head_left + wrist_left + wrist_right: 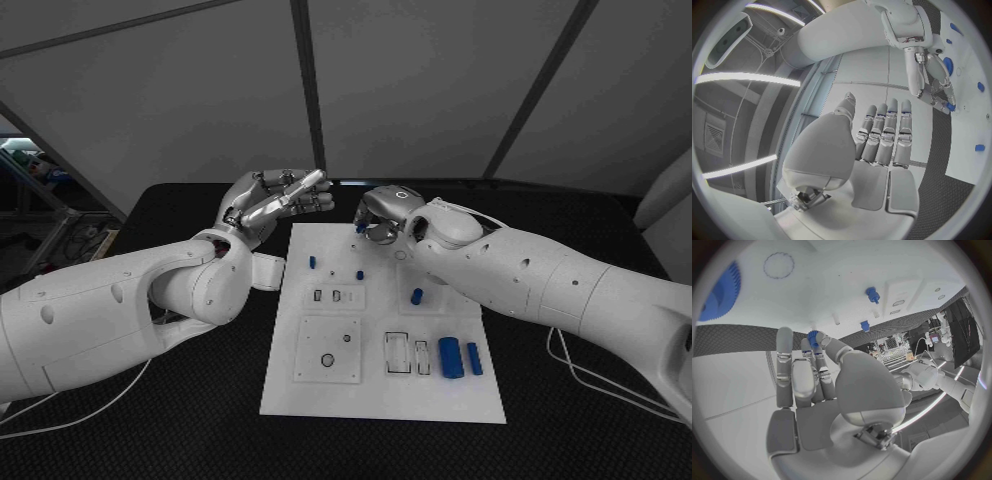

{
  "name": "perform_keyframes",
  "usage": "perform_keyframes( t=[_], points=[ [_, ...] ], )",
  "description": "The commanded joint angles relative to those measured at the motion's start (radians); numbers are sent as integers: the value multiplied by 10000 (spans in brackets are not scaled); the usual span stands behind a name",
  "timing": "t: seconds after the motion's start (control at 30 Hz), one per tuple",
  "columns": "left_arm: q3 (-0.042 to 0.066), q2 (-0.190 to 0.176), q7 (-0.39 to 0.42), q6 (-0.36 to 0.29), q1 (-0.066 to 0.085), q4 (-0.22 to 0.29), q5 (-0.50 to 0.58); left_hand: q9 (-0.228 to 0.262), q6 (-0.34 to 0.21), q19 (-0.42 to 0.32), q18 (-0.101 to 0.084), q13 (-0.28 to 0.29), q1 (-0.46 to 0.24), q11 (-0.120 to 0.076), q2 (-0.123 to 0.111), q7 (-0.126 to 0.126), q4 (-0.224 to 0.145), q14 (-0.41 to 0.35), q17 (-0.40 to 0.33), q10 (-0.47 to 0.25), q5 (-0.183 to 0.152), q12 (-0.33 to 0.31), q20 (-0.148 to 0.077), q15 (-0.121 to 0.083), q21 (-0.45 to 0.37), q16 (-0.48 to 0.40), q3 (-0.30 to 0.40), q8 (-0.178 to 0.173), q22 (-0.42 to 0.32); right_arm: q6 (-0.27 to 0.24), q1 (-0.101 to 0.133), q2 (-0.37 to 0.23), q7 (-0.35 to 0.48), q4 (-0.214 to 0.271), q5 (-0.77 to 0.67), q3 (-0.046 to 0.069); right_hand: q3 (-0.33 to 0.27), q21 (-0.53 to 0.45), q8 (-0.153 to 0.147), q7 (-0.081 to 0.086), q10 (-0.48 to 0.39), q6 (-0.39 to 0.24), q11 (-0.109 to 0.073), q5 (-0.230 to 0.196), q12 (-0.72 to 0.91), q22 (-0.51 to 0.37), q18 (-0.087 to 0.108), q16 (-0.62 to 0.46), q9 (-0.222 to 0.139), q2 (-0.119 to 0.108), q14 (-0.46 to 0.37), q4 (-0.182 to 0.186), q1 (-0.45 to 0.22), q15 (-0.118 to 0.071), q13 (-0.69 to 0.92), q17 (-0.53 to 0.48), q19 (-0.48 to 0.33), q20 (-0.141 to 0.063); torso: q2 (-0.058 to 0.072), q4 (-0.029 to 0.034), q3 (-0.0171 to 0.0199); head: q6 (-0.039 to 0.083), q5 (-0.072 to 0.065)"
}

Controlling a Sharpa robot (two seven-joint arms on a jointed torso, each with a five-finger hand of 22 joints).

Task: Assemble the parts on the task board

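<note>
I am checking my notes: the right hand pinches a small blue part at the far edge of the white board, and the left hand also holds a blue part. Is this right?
Not quite. The silver left hand holds nothing; the left wrist view shows its fingers straight with an empty palm. The rest stands: the silver right hand pinches a small blue part at the far edge of the white task board.

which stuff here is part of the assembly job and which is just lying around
Job: board; blue parts; small blue part pinched by right robot hand; left robot hand, raised and holding nothing.
Lying about: white cables; black table.
</note>
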Motion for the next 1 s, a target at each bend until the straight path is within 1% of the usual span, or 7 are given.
perform_keyframes(
  t=[0.03, 0.13, 0.27, 0.57, 0.73, 0.87, 1.0],
  points=[
    [12, 23, 50, 109, 24, 10, -25, -12, 15, 92, 0, 0, -5, 18, 66, 30, -59, 51, -10, 28, 48, -67, -4, -15, -32, -58, -13, -64, -11, 208, 21, 66, 59, -25, 22, 6, 64, 60, 23, 70, -55, 1, 50, 52, -49, -5, 46, 32, 3, -125, 194, 16, 13, -23, 1, 2, -91, -7, 6, 4, 0, -12, 16],
    [13, 35, 50, 111, 31, 9, -25, -12, 32, 107, 1, 1, 11, 14, 79, 27, -96, 67, -14, 48, 48, -88, -6, -18, -45, -78, -21, -81, -25, 270, 20, 116, 42, -52, 22, 5, 73, 61, 17, 72, -69, -9, 54, 51, -52, -11, 49, 33, 1, -134, 191, 20, 7, -19, -1, -1, -101, -4, 5, -1, 0, -13, 15],
    [13, 46, 51, 113, 42, 12, -25, -12, 32, 107, 1, 1, 11, 14, 79, 27, -96, 67, -14, 48, 48, -88, -6, -18, -45, -78, -21, -81, -25, 338, 20, 177, 12, -122, 21, 5, 84, 65, 10, 76, -91, -23, 61, 49, -57, -12, 50, 39, -3, -148, 189, 23, -1, -13, -4, 3, -112, 0, 13, 10, -2, -30, 20],
    [13, 72, 49, 113, 65, -1, -25, -12, 32, 107, 1, 1, 11, 14, 79, 27, -96, 67, -14, 48, 48, -88, -6, -18, -45, -78, -21, -81, -25, 439, 19, 304, -35, -317, 7, 4, 143, 83, -15, 106, -256, -120, 103, 36, -70, -17, 52, 18, -23, -248, 152, 44, -50, 19, -21, -62, -187, 39, 8, -6, -3, -63, 51],
    [13, 91, 47, 117, 72, -14, -25, -12, 32, 107, 1, 1, 11, 14, 79, 27, -96, 67, -14, 48, 48, -88, -6, -18, -45, -78, -21, -81, -25, 550, 18, 352, -85, -362, -15, 3, 215, 105, -28, 172, -700, -297, 203, -21, -83, -5, 51, -78, -57, -383, 81, 67, -102, 99, -48, -244, -270, 104, 9, -3, -7, -76, 65],
    [13, 96, 46, 118, 75, -20, -25, -12, 32, 107, 1, 1, 11, 14, 79, 27, -96, 67, -14, 48, 48, -88, -6, -18, -45, -78, -21, -81, -25, 612, 18, 369, -165, -399, -46, 3, 249, 113, -30, 212, -858, -386, 247, -41, -75, -3, 54, -124, -70, -436, 51, 70, -102, 132, -43, -330, -311, 137, 7, -4, -5, -86, 59],
    [13, 102, 46, 118, 78, -27, -25, -12, 32, 107, 1, 1, 11, 14, 79, 27, -96, 67, -14, 48, 48, -88, -6, -18, -45, -78, -21, -81, -25, 691, 18, 384, -211, -437, -71, 3, 248, 109, -30, 294, -1509, -640, 365, -71, -68, -12, 58, -223, -99, -573, -4, 64, -84, 238, -60, -523, -410, 214, 8, -12, -6, -87, 58]
  ],
)
